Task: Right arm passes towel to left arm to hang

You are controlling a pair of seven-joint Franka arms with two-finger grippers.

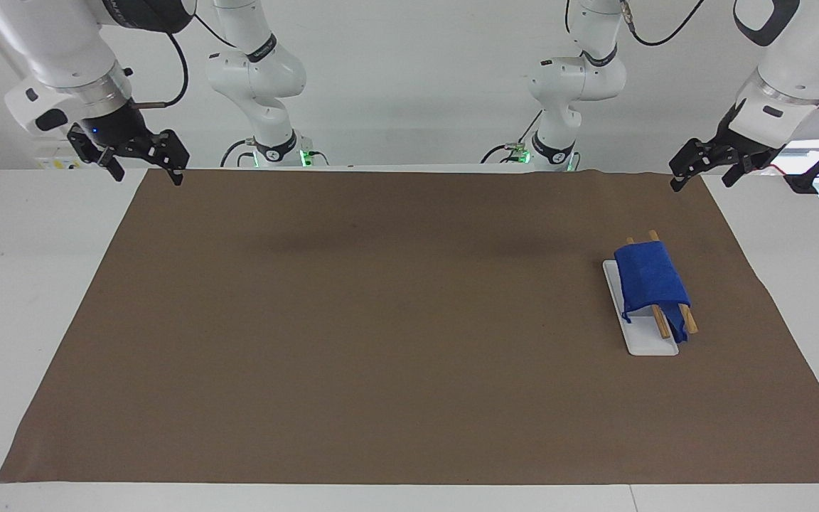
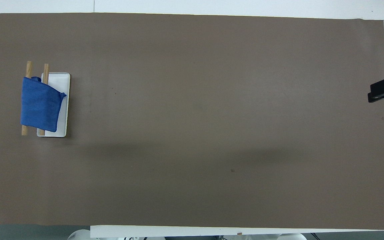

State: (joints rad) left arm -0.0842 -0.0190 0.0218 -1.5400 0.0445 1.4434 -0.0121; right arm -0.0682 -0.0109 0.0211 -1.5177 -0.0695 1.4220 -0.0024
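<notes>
Towel (image 1: pixel 650 277) draped over two wooden rods (image 1: pixel 660 321) of a rack on a white base (image 1: pixel 648 341), toward the left arm's end of the brown mat (image 1: pixel 381 320). Left gripper (image 1: pixel 708 171) raised over that end of the mat, fingers spread, empty. Right gripper (image 1: pixel 145 167) raised over the mat at its own end, fingers spread, empty.
</notes>
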